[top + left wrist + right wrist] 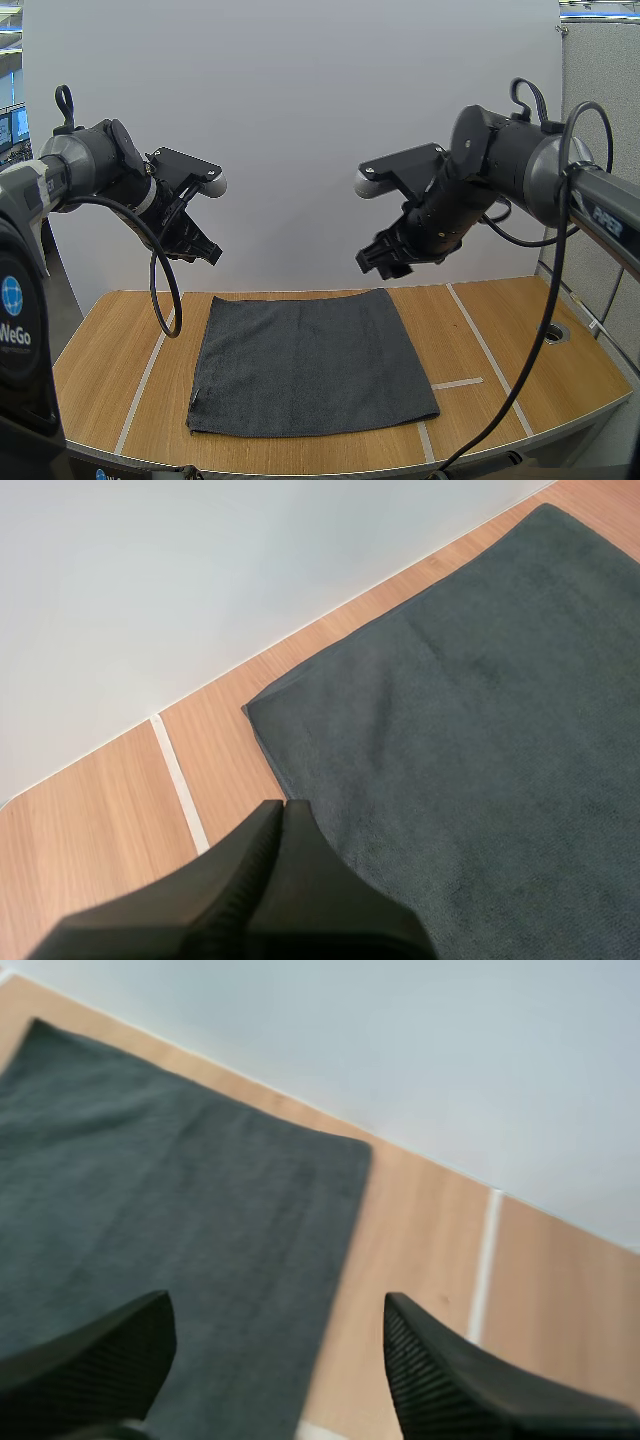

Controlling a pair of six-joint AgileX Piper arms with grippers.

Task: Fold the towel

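A dark grey towel [310,360] lies flat and spread out on the wooden table [100,370]. My left gripper [208,252] hangs in the air above the towel's far left corner [255,708], its fingers [270,880] pressed together as one wedge, holding nothing. My right gripper [378,262] hovers above the towel's far right corner [360,1150]. Its fingers [450,1380] stand wide apart with nothing between them. The towel [480,740] shows beneath the left gripper, and the towel [170,1220] shows beneath the right one.
White tape lines [140,390] run across the table on both sides of the towel, with a short mark [458,383] by its right edge. A round hole [553,333] sits in the table at the right. A white wall stands behind the table.
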